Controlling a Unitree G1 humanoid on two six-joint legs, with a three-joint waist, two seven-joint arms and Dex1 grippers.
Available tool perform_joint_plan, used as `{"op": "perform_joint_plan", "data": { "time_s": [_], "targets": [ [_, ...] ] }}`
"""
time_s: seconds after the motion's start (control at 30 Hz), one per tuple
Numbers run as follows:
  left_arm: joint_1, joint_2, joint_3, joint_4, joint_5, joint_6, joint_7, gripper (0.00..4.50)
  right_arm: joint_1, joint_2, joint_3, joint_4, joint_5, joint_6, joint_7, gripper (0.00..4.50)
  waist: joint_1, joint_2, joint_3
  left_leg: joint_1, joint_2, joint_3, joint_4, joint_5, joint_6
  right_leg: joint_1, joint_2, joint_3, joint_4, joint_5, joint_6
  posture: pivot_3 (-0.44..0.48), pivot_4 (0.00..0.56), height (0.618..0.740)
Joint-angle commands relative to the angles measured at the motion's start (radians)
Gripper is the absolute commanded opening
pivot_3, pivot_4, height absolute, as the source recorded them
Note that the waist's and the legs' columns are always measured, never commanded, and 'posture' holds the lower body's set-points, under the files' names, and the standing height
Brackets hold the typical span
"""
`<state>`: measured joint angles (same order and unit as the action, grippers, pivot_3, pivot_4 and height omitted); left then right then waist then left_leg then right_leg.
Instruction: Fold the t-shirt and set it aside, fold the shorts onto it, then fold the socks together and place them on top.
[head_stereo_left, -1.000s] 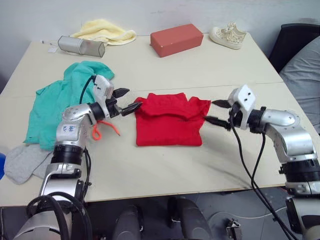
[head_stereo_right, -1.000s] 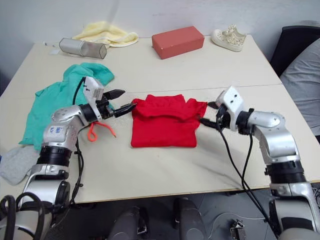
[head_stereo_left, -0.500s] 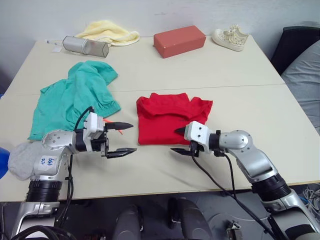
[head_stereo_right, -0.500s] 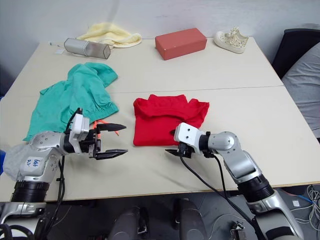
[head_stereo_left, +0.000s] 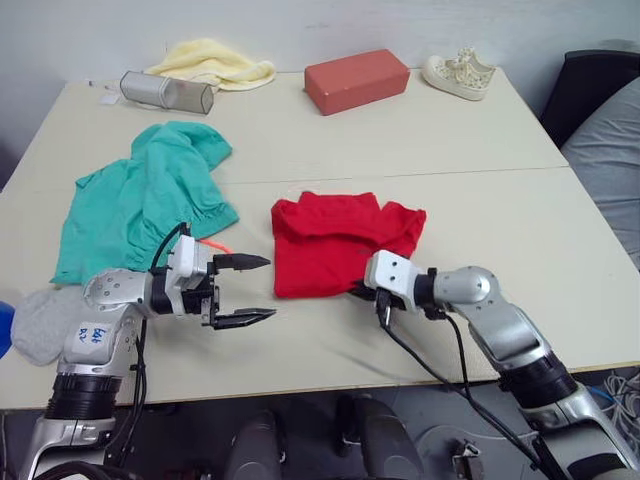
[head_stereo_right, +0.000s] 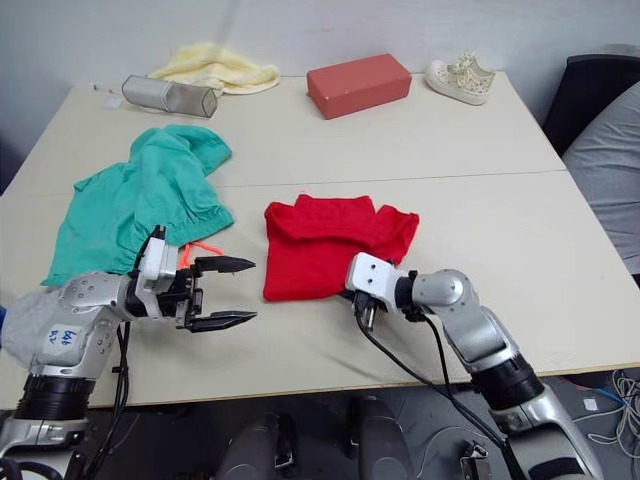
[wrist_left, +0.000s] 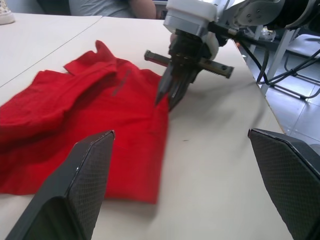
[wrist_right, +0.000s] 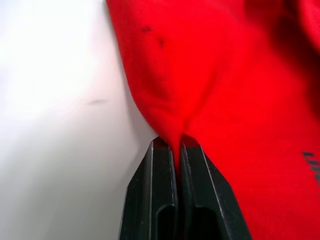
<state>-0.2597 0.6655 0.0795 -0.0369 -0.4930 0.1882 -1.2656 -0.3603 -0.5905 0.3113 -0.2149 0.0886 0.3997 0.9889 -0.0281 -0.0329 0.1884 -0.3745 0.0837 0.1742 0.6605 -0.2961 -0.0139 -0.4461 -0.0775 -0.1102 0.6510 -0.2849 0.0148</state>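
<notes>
The red t-shirt (head_stereo_left: 335, 245) lies folded in the middle of the table (head_stereo_left: 450, 150). My right gripper (head_stereo_left: 360, 291) is at its near right edge, shut on a pinch of the red fabric (wrist_right: 175, 135), with the black fingers (wrist_right: 160, 200) pressed together. To the left of the shirt's near left corner, my left gripper (head_stereo_left: 270, 288) stands open and holds nothing. Its wrist view shows the right gripper (wrist_left: 169, 97) nipping the shirt's edge. The teal shorts (head_stereo_left: 140, 205) lie crumpled at the left with the orange drawstring (head_stereo_left: 215, 245) showing. The grey socks (head_stereo_left: 40, 325) rest by the near left edge.
Along the table's far edge sit a pale yellow cloth (head_stereo_left: 210, 62), a silver cylinder (head_stereo_left: 165, 92), a red-brown box (head_stereo_left: 355, 80) and a cream shoe (head_stereo_left: 458, 72). A dark chair (head_stereo_left: 590, 90) stands off the right side.
The right arm came down from the shirt's side to its near edge, while the left arm moved level toward the table's near edge. In the last half second the right gripper shut on the shirt's edge. The left gripper stayed open.
</notes>
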Motion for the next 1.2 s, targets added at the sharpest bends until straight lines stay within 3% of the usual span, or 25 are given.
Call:
{"op": "perform_joint_plan", "data": {
  "time_s": [0.03, 0.23, 0.33, 0.47, 0.6, 0.7, 0.77, 0.93, 1.2],
  "targets": [
    [0.038, 0.035, 0.04, -0.072, -0.038, 0.02, -0.005, 4.5, 0.083, -0.075, -0.007, -0.203, 0.079, 0.063, 0.07, 0.02, 0.001, 0.0, 0.0, 0.0, 0.0, 0.0, 0.0, -0.001, 0.001, 0.0, 0.0, 0.0, 0.0, 0.0, 0.0, 0.0, 0.15, 0.74],
    [0.101, 0.076, 0.061, -0.136, -0.065, 0.059, -0.007, 4.5, 0.205, -0.132, -0.003, -0.391, 0.154, 0.148, 0.075, 0.02, 0.0, 0.0, 0.0, 0.0, 0.001, 0.0, -0.003, -0.002, 0.001, 0.0, 0.001, -0.001, -0.005, 0.0, 0.0, 0.0, 0.15, 0.74],
    [0.117, 0.096, 0.073, -0.137, -0.06, 0.051, -0.017, 4.5, 0.238, -0.082, -0.044, -0.371, 0.161, 0.142, -0.007, 0.02, 0.0, 0.0, 0.0, 0.0, 0.0, 0.0, -0.004, -0.002, 0.001, 0.0, 0.001, -0.001, -0.007, 0.0, 0.0, 0.0, 0.15, 0.74],
    [0.103, 0.103, 0.058, -0.101, -0.032, 0.002, -0.033, 4.5, 0.277, -0.101, -0.074, -0.343, 0.17, -0.013, 0.039, 0.98, 0.002, 0.0, 0.0, 0.0, 0.0, 0.0, -0.005, -0.002, 0.001, 0.0, 0.0, -0.001, -0.008, 0.0, 0.0, 0.0, 0.15, 0.74],
    [0.085, 0.095, 0.05, -0.082, -0.034, -0.011, -0.036, 4.5, 0.31, -0.138, -0.195, -0.351, 0.321, -0.082, 0.156, 2.36, 0.003, 0.0, 0.0, 0.0, -0.001, 0.0, -0.009, -0.002, 0.002, 0.0, 0.001, -0.002, -0.011, 0.0, 0.0, 0.0, 0.15, 0.74],
    [0.077, 0.09, 0.04, -0.072, -0.035, -0.016, -0.041, 4.5, 0.295, -0.164, -0.29, -0.318, 0.4, -0.082, 0.185, 2.36, 0.002, 0.0, 0.0, 0.0, -0.001, 0.0, -0.009, -0.002, 0.002, 0.001, 0.001, -0.002, -0.012, 0.0, 0.001, 0.0, 0.15, 0.74],
    [0.074, 0.08, 0.034, -0.068, -0.029, -0.025, -0.037, 4.5, 0.247, -0.182, -0.292, -0.228, 0.3, -0.147, 0.154, 2.36, -0.003, -0.001, 0.0, 0.0, 0.0, 0.001, -0.01, -0.002, 0.002, 0.001, 0.002, -0.002, -0.013, 0.0, 0.001, 0.0, 0.15, 0.74],
    [0.08, 0.058, 0.023, -0.074, -0.017, -0.041, -0.02, 4.5, 0.142, -0.181, -0.226, -0.018, 0.065, -0.374, 0.086, 2.36, 0.0, -0.001, 0.0, 0.001, -0.001, 0.001, -0.009, -0.002, 0.001, 0.001, 0.002, -0.002, -0.013, 0.0, 0.001, 0.0, 0.15, 0.74],
    [0.076, 0.054, 0.019, -0.075, -0.014, -0.04, -0.018, 4.5, 0.069, -0.161, -0.139, 0.136, -0.042, -0.575, 0.094, 2.36, 0.0, -0.001, 0.0, 0.001, -0.001, 0.002, -0.011, 0.002, -0.007, 0.001, 0.003, -0.002, -0.013, 0.0, 0.001, 0.0, 0.15, 0.74]
  ]
}}
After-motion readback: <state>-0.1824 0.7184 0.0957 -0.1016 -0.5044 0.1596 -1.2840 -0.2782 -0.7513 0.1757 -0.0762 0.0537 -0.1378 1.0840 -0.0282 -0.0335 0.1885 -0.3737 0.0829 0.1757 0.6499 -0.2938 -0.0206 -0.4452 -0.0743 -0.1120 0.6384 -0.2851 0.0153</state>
